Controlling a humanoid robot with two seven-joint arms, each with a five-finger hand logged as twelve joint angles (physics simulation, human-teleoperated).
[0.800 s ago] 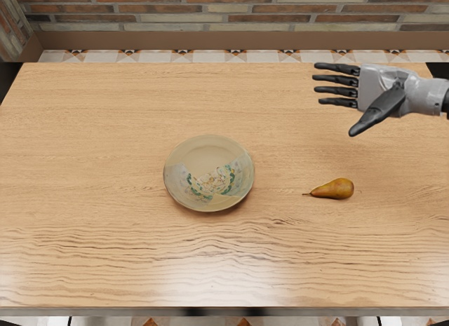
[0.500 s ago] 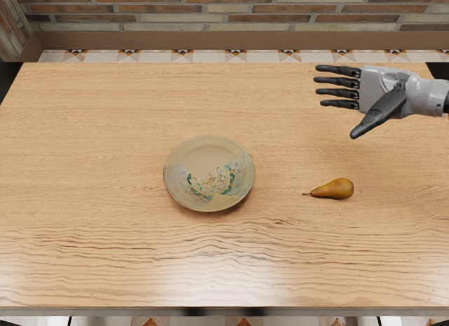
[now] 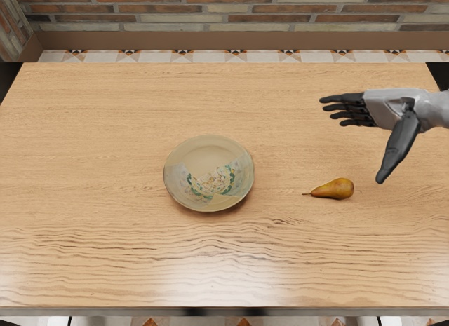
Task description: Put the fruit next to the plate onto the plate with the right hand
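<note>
A brown-yellow pear (image 3: 334, 189) lies on its side on the wooden table, stem pointing left, to the right of the plate. The plate (image 3: 208, 172) is a round beige dish with a green and blue pattern and nothing on it. My right hand (image 3: 365, 130) comes in from the right edge and hovers above and to the right of the pear, apart from it. Its fingers (image 3: 342, 109) are spread and point left, the thumb hangs downward, and it holds nothing. The left arm is out of sight.
The table (image 3: 105, 130) stretches wide around the plate and pear. A brick wall and a tiled ledge (image 3: 210, 56) run along its far edge.
My right hand has dropped lower and rotated, so the thumb now points down toward the table near the pear. Pear and plate have stayed put.
</note>
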